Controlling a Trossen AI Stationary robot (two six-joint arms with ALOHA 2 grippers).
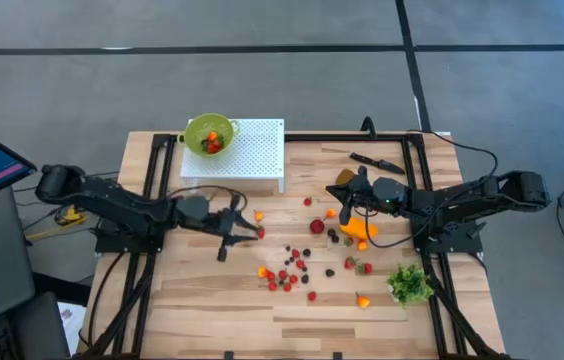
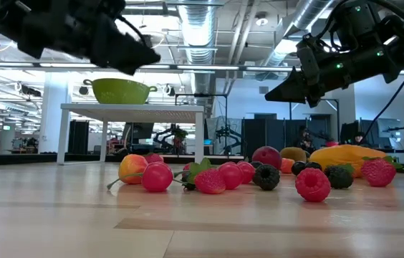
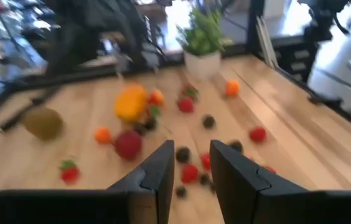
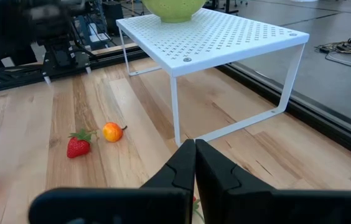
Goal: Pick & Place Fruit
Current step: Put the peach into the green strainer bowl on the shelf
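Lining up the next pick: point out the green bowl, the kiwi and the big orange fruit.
green bowl (image 1: 209, 134): high view, on its rim, atop the white rack.
kiwi (image 3: 42, 122): left wrist view, middle of its brown body.
big orange fruit (image 3: 130, 102): left wrist view, centre of its orange skin.

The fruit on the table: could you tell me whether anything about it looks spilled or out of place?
Yes: small berries lie scattered loose across the wooden table, while the green bowl on the white rack holds only a few pieces.

green bowl (image 1: 209, 135) on white rack (image 1: 252, 150) | leafy bunch (image 1: 411, 284) | black knife (image 1: 374, 160)
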